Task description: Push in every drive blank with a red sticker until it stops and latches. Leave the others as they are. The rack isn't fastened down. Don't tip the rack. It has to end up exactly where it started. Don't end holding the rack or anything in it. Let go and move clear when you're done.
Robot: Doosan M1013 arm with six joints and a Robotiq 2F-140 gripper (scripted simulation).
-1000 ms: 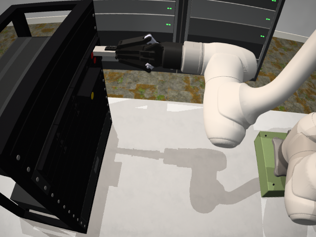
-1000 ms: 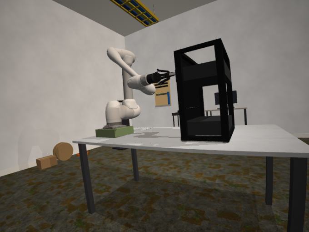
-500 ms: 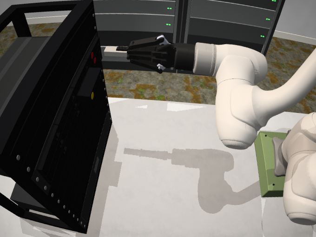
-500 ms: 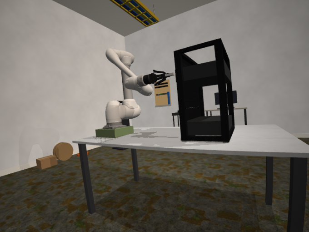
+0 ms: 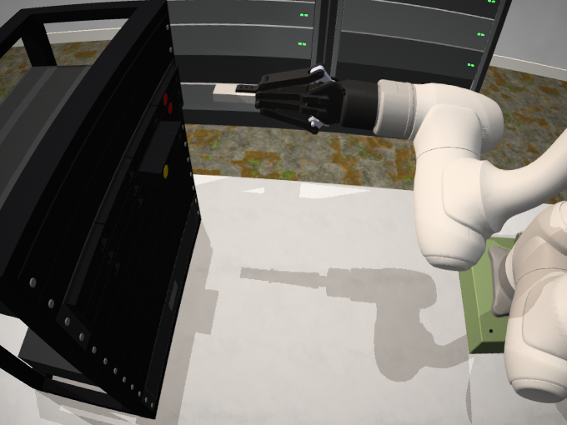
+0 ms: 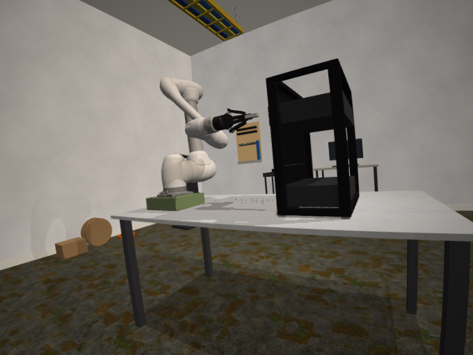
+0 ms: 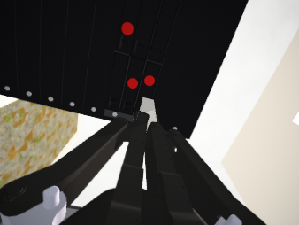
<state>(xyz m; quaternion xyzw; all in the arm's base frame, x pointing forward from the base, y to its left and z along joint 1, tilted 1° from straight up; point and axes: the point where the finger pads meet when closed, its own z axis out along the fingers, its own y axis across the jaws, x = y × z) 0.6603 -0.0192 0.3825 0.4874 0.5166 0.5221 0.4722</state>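
Observation:
The black rack [image 5: 91, 197] stands on the white table at the left, its front face turned toward the arm; it also shows in the exterior view [image 6: 311, 141]. Two red stickers [image 5: 168, 103] sit close together near the top of the front face, and a yellow sticker [image 5: 165, 171] sits lower down. The wrist view shows three red stickers: a pair [image 7: 141, 81] and a single one [image 7: 127, 28]. My gripper [image 5: 222, 92] [image 7: 145, 107] [image 6: 254, 114] is shut on a flat white piece. It is level with the red pair and a short gap away from the rack face, not touching it.
The arm's green base plate [image 5: 483, 292] sits at the table's right side. Dark server cabinets [image 5: 320, 41] with green lights stand behind the table. A cardboard box and a round object [image 6: 85, 237] lie on the floor.

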